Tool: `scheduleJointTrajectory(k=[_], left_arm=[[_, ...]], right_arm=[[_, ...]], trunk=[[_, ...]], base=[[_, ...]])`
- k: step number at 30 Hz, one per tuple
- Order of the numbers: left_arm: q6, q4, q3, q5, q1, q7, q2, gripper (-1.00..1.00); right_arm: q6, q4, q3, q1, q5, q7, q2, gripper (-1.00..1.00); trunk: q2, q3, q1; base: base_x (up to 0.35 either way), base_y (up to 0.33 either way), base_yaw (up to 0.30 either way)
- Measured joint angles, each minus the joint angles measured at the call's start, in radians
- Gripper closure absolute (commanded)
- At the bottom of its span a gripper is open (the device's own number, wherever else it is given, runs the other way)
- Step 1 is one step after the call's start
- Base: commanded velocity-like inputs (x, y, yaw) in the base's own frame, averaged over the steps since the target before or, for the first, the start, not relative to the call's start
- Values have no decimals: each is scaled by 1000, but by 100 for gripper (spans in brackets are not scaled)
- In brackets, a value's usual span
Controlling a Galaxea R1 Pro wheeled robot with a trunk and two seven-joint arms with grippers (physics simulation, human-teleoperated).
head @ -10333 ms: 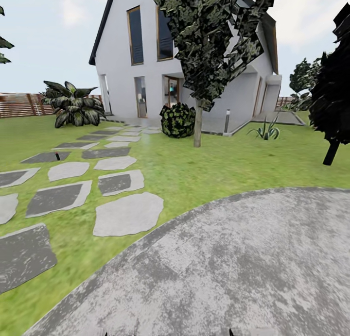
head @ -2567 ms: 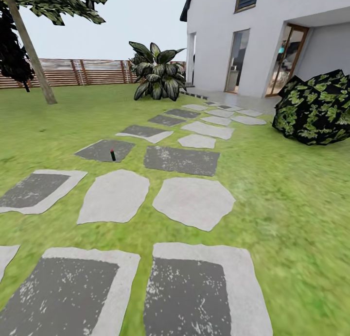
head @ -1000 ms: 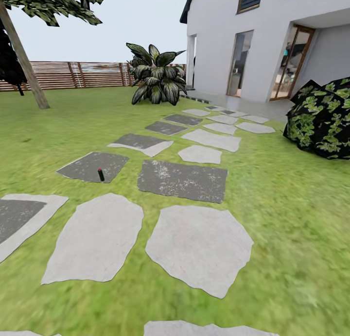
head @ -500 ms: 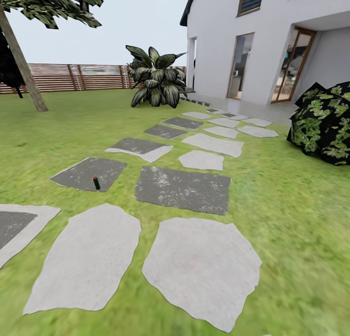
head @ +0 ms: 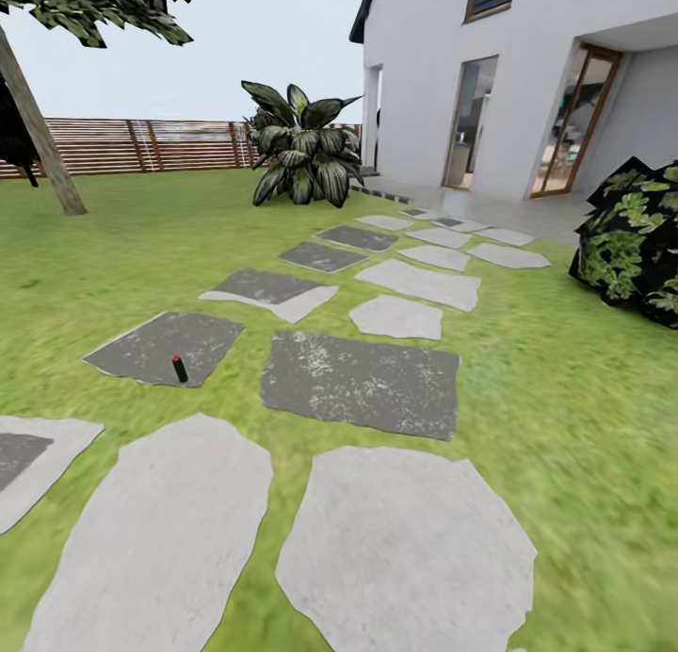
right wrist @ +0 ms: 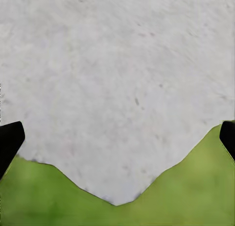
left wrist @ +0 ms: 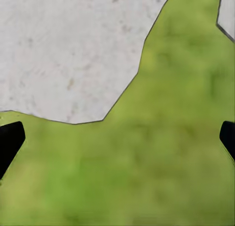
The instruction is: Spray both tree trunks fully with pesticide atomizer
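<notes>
Small dark pesticide atomizer [head: 179, 369] with a red cap, standing upright near the front edge of a dark grey stepping stone [head: 165, 346], left of centre in the head view. Too small to make out nozzle or trigger. Just beside that slab, a larger dark rectangular slab [head: 363, 383]; nearer the camera, 2 pale irregular stones [head: 405, 548] with strips of lawn [head: 584, 398] between them. More pale and dark stones running in a path toward the white house [head: 527, 68].

At far left, a leaning grey-brown tree trunk [head: 38, 134] rising from the grass, well apart from the atomizer, with jagged dark foliage [head: 89, 2] overhead. Behind it, a brown slatted fence [head: 160, 145] along the lawn's far edge. By the house corner, a broad-leaved striped plant [head: 301, 157]; at the right edge, a round dark bush [head: 636, 242] with green leaves.

In the left wrist view, left gripper [left wrist: 117, 138] spread wide, 2 black fingertips [left wrist: 10, 140] at opposite edges, over blurred grass [left wrist: 147, 172] beside a pale stone [left wrist: 73, 49]. Nothing held.

In the right wrist view, right gripper [right wrist: 117, 138] likewise wide apart, dark fingertips [right wrist: 9, 138] at the edges, over a pale stone [right wrist: 117, 79] whose notched edge meets the grass [right wrist: 44, 201]. Nothing between them.
</notes>
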Motion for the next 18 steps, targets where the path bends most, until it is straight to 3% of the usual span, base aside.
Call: scheduleJointTrajectory(k=[8, 18], left_arm=[[0, 0, 0, -1, 0, 0, 0, -100], [0, 0, 0, -4, 0, 0, 0, -100]], right_arm=[[0, 0, -1, 0, 0, 0, 0, -100], [0, -1, -1, 0, 0, 0, 0, -100]], trunk=[[0, 0, 0], [0, 0, 0]], base=[[336, 115, 0], [339, 15, 0]])
